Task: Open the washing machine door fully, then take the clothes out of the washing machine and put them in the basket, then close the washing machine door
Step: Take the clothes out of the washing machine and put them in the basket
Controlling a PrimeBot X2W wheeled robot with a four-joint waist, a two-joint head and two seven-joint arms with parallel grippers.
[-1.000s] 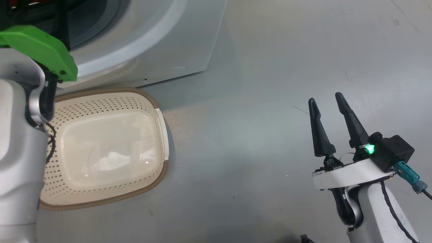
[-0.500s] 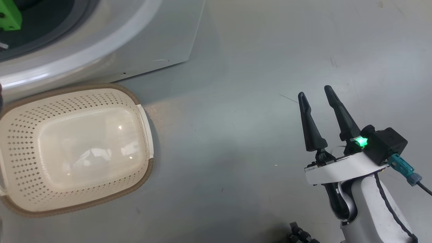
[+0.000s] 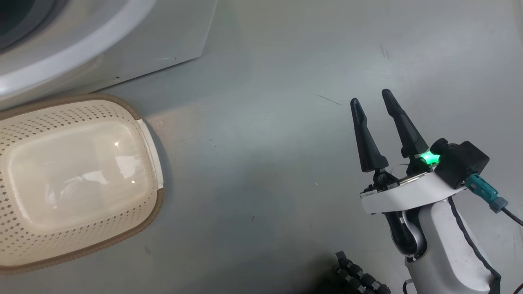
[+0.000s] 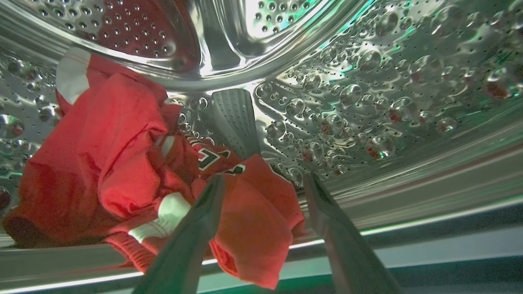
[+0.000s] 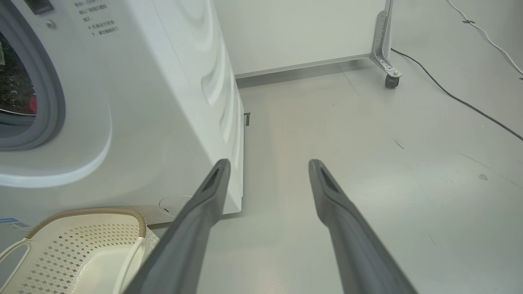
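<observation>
My left gripper [image 4: 263, 177] is open inside the steel drum [image 4: 367, 81] of the washing machine [image 3: 122, 49]. The clothes [image 4: 122, 163], a bright red garment with white trim and a number print, lie crumpled on the drum's bottom. One fold of them sits between my left fingers, and I cannot tell whether they touch it. The cream basket [image 3: 81, 98] stands empty on the floor just in front of the machine. My right gripper [image 3: 372, 96] hangs open over bare floor, well right of the basket. The door is out of view.
In the right wrist view the machine's white side [image 5: 163, 102] rises at the left, with the basket [image 5: 94, 211] below it. A white panel on a caster [image 5: 392, 79] stands at the back, and a black cable [image 5: 461, 102] crosses the floor at the right.
The head camera has turned, so the basket and machine slid left in that view. My left arm with its green part has left that view. The right gripper stays open.
</observation>
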